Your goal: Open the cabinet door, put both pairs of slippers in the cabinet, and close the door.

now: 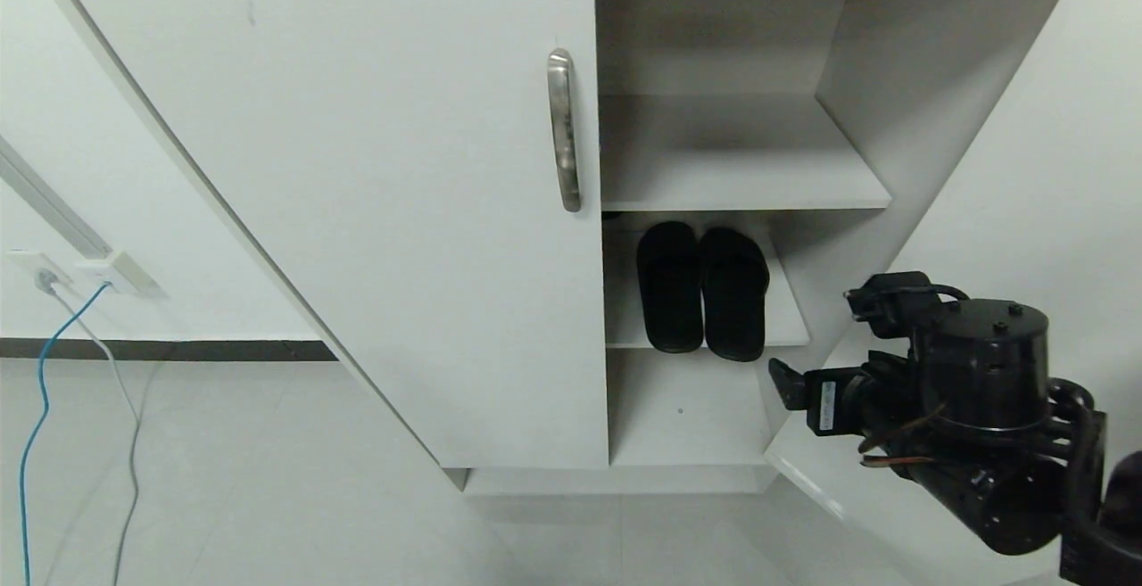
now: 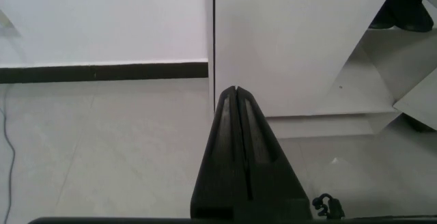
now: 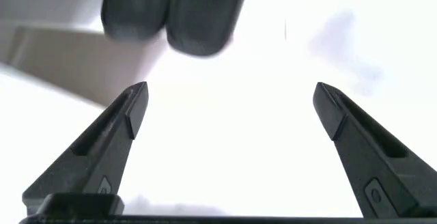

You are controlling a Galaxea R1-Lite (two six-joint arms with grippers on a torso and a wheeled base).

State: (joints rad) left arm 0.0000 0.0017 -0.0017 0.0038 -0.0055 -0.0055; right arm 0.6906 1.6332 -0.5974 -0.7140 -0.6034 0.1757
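Pale floor tiles (image 1: 268, 479) run up to a white cabinet (image 1: 892, 60). Its left door (image 1: 339, 167) is closed and its right door (image 1: 1026, 211) is swung wide open. One pair of black slippers (image 1: 702, 287) lies side by side on the cabinet's middle shelf (image 1: 790, 323), toes pointing inward.

The right gripper (image 1: 825, 345) hangs just outside the cabinet's open side, beside the open door and below the slippers' shelf. Its fingers are spread apart and hold nothing. The left gripper (image 2: 235, 98) sits low in front of the cabinet's closed door with its fingers pressed together, also holding nothing.

With one pair shelved, the step in hand looks like withdrawing to shut the door. That calls for drawing the right arm away from the cabinet without knocking the open door. The door should be shut only after the arm is clear.
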